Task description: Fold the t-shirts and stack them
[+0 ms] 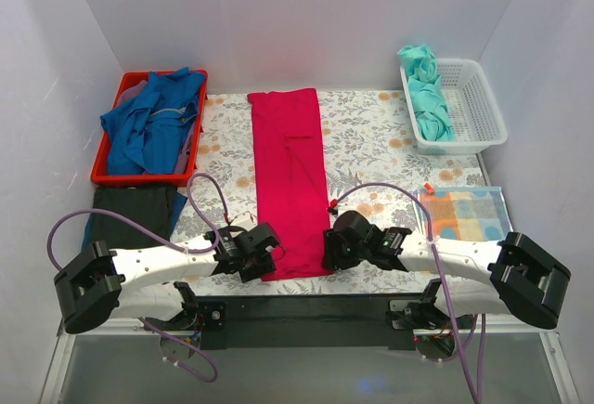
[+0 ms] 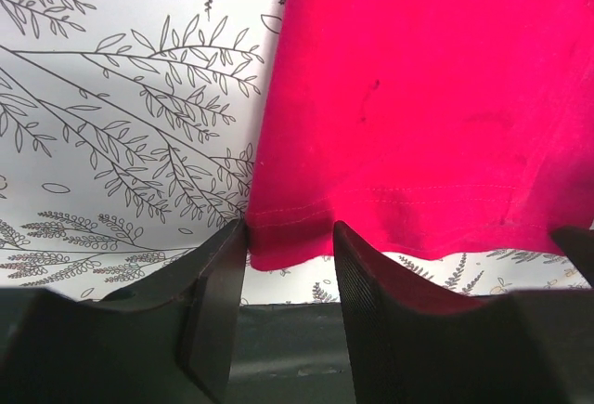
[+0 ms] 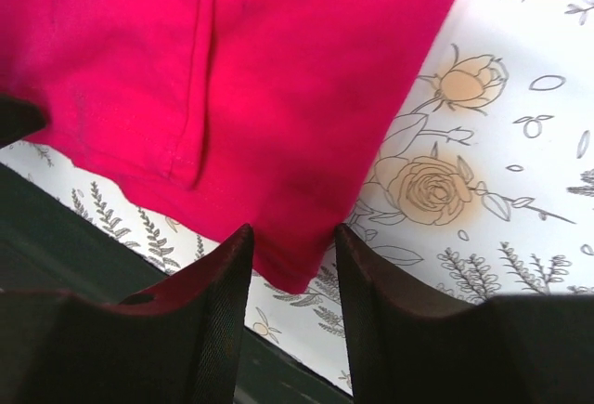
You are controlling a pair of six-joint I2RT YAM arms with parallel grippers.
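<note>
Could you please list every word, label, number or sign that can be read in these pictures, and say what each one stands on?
None: there is no readable text in any view.
The crimson t-shirt shows only plain cloth and stitching, and the tablecloth only printed flowers and leaves.
The red crate, white basket and patchwork cloth carry no lettering that can be made out.

Crimson-pink tee [image 1: 290, 172], teal tee [image 1: 429, 97], red bin [image 1: 130, 179], floral tbl [image 1: 371, 135]

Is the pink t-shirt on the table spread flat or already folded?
Partly folded: the pink t-shirt lies as one long narrow strip, no sleeves showing, with a layered edge near its hem.
</note>
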